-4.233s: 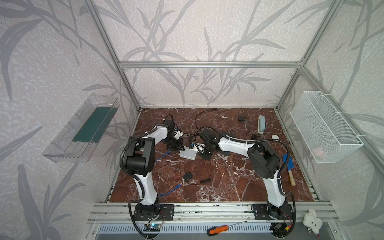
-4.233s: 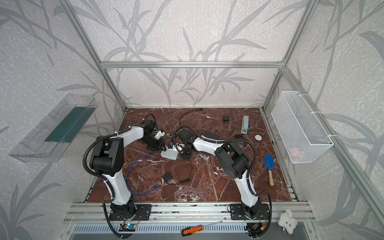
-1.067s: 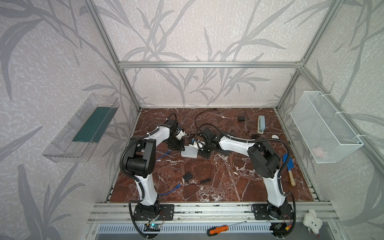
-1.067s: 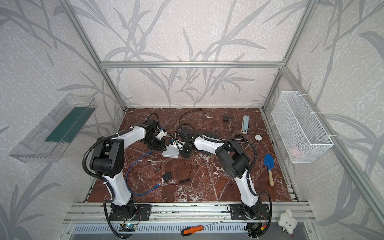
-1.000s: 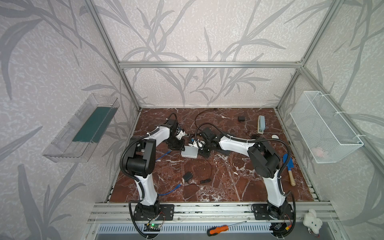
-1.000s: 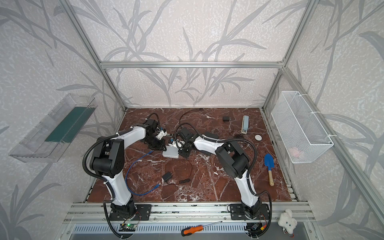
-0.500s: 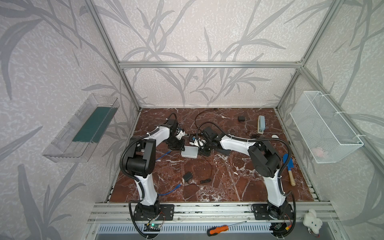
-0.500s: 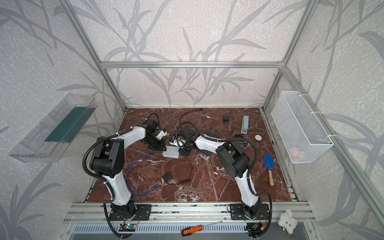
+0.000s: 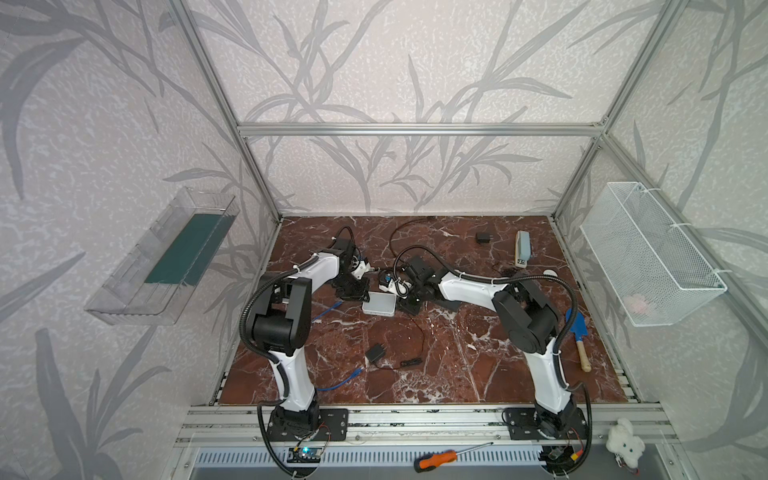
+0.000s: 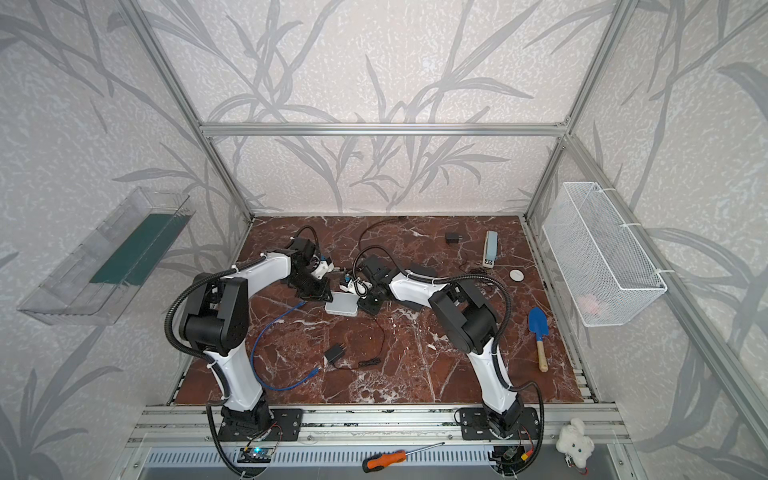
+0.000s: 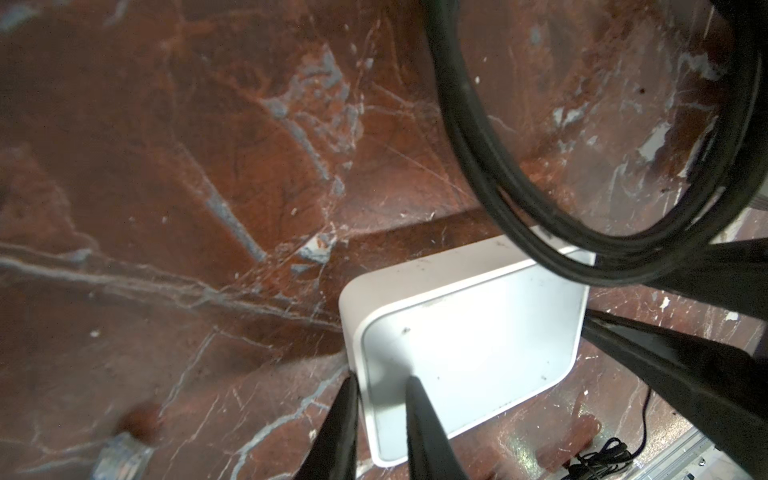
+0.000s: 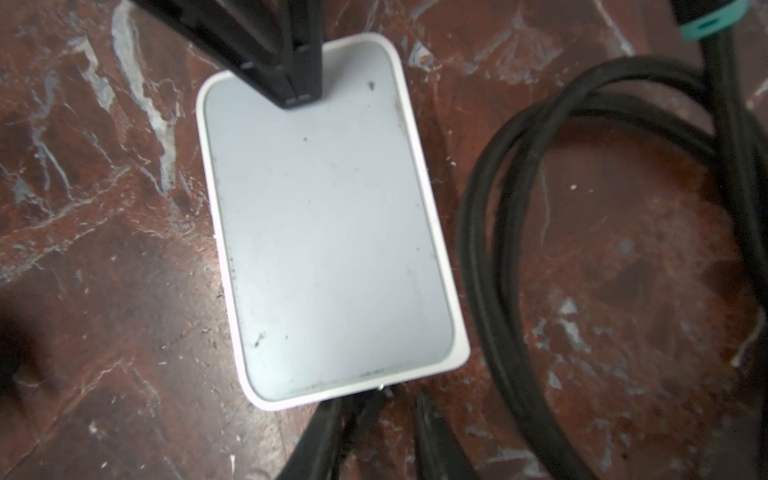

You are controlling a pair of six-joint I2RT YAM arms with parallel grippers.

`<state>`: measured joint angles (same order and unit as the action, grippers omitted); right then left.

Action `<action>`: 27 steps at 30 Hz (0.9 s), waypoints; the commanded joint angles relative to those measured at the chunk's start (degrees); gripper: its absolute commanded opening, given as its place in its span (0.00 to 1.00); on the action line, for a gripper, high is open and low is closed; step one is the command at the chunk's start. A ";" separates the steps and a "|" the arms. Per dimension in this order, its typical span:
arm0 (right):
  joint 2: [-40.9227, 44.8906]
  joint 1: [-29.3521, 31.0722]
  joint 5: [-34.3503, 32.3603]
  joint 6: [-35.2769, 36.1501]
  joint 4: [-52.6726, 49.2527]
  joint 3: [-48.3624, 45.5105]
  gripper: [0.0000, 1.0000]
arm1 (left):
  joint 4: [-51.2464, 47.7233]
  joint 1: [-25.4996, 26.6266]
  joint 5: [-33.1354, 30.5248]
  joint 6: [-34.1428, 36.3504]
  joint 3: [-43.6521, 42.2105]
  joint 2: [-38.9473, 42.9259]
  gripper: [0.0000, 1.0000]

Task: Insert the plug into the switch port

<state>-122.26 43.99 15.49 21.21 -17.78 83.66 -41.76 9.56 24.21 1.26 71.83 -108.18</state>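
1. The white switch box (image 12: 332,228) lies flat near the middle of the tabletop (image 9: 457,353).
2. The left gripper (image 11: 380,380) sets its jaws narrowly apart astride one box corner; whether they clamp it, I cannot tell.
3. The right gripper (image 12: 376,399) has its jaws spread around the plug (image 12: 368,415), whose tip touches the box's short edge; the port is hidden.

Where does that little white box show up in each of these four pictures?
In a top view: white box between left fingers and right fingers.
In a top view: same spot.
Left wrist: just beyond the left fingers.
Right wrist: large, just beyond the right fingers.
Shared landmark: the left fingers over one box corner.
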 commanded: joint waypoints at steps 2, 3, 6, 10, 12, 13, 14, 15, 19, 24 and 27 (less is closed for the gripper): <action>-0.51 0.92 -1.60 -1.57 0.25 -2.55 0.30 | -1.93 -0.24 -1.67 0.01 -1.70 0.24 0.22; -0.44 1.06 -1.86 -1.84 0.09 -2.91 0.29 | -1.91 -0.24 -1.87 -0.09 -1.73 0.20 0.22; -0.11 1.32 -3.42 -2.27 -0.26 -3.88 0.22 | -1.84 -0.33 -1.97 0.02 -1.67 0.35 0.22; 1.19 1.28 -4.78 -1.24 -0.92 -5.34 0.15 | -2.01 -0.52 -1.97 0.30 -1.27 0.27 0.22; 2.24 0.72 -4.84 -0.13 -1.99 -5.67 0.12 | -2.09 -0.68 -2.14 0.41 -1.00 0.25 0.22; 2.89 0.30 -4.57 0.32 -2.24 -6.08 0.11 | -2.08 -0.77 -2.23 0.42 -0.77 0.25 0.22; 3.57 -0.09 -4.39 0.68 -2.26 -6.50 0.11 | -2.17 -0.85 -2.21 0.62 -0.44 0.25 0.22; 4.34 -0.53 -3.86 1.23 -2.34 -6.95 0.10 | -2.39 -0.93 -2.39 0.69 0.04 0.20 0.22; 6.02 -1.53 -1.27 3.22 -2.30 -7.41 0.09 | -3.00 -1.04 -0.34 1.00 2.05 0.14 0.26; 6.10 -1.54 -0.45 4.48 -2.73 -5.82 0.08 | -1.47 -1.12 4.05 -0.06 2.52 1.15 0.41; 6.89 -1.54 1.13 5.60 -0.92 -6.22 0.08 | -1.37 -1.21 5.66 0.17 2.57 0.43 0.45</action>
<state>-117.58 42.41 14.63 24.84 -17.30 77.08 -42.41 8.60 27.20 0.95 73.08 -108.18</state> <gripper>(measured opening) 0.091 0.444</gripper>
